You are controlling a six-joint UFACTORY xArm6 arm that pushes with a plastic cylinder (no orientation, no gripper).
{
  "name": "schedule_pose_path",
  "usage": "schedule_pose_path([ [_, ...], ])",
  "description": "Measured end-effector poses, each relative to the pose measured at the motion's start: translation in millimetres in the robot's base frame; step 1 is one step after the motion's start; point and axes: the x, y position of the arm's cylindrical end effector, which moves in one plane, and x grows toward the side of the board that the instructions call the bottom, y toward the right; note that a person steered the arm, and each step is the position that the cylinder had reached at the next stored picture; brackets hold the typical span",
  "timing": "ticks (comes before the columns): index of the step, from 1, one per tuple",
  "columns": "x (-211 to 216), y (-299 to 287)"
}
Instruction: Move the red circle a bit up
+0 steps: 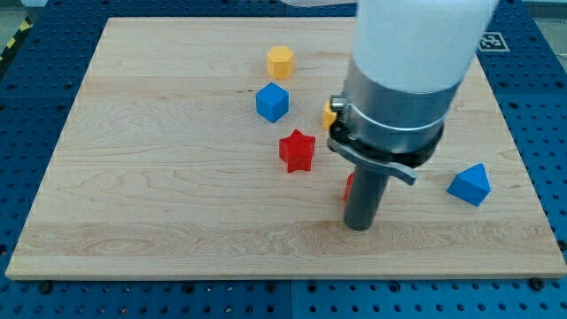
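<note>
The red circle (349, 185) is almost fully hidden behind my rod; only a thin red sliver shows at the rod's left edge. My tip (358, 226) rests on the board just below that sliver, at the view's lower middle-right, touching or nearly touching the red circle. A red star (298, 151) lies to the upper left of the tip. A blue cube (273, 102) and a yellow hexagon (280, 61) lie further up. A yellow block (330, 113) peeks out at the arm's left edge, mostly hidden. A blue triangular block (469, 185) lies to the right.
The wooden board (159, 177) sits on a blue perforated table (27, 80). The arm's wide grey-and-white body (399, 80) covers the board's upper right.
</note>
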Motion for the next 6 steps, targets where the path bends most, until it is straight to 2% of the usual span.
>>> schedule_pose_path([
  [1, 0, 2],
  [3, 0, -41],
  [5, -10, -28],
  [6, -15, -2],
])
